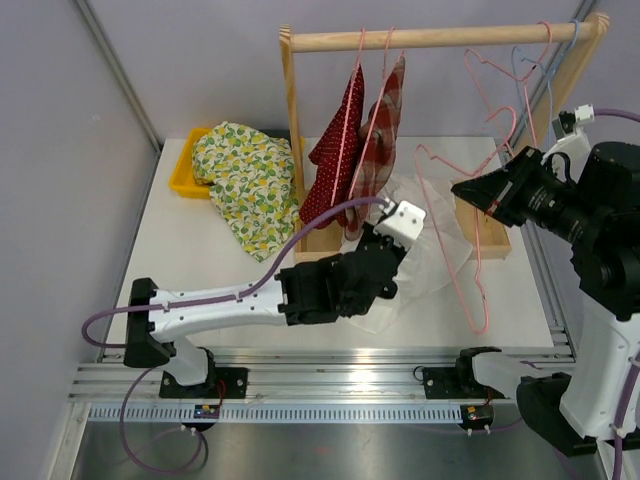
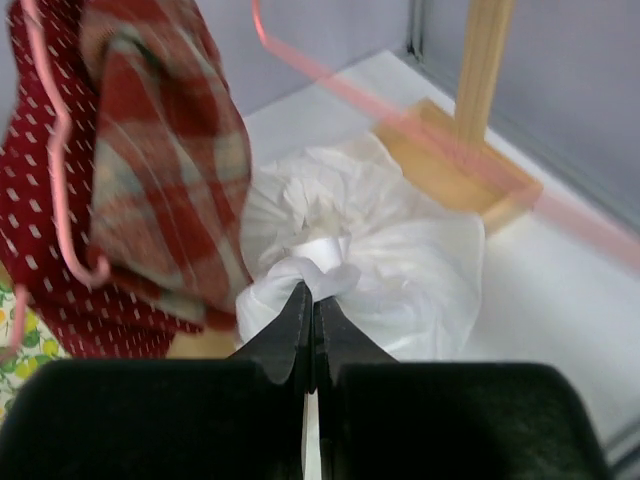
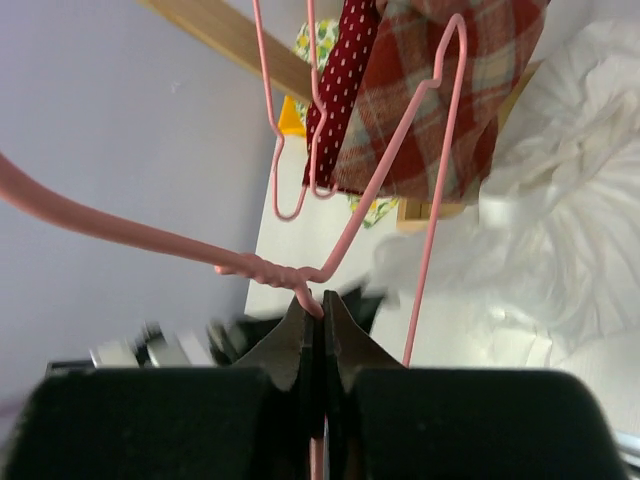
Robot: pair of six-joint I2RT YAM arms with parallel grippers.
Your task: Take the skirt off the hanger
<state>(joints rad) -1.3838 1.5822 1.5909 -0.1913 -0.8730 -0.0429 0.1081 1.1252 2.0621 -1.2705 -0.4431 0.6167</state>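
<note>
skirt pinched in left gripper, hanger in right gripper

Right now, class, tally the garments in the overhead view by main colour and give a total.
Red: 2 (dotted skirt, plaid skirt)
White: 1 (white skirt)
Yellow-green: 1 (floral garment)
Total: 4

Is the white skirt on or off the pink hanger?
Off, apparently. The white skirt hangs bunched above the table, pinched by the left gripper; the pink hanger, held by the right gripper, shows bare wire.
</note>
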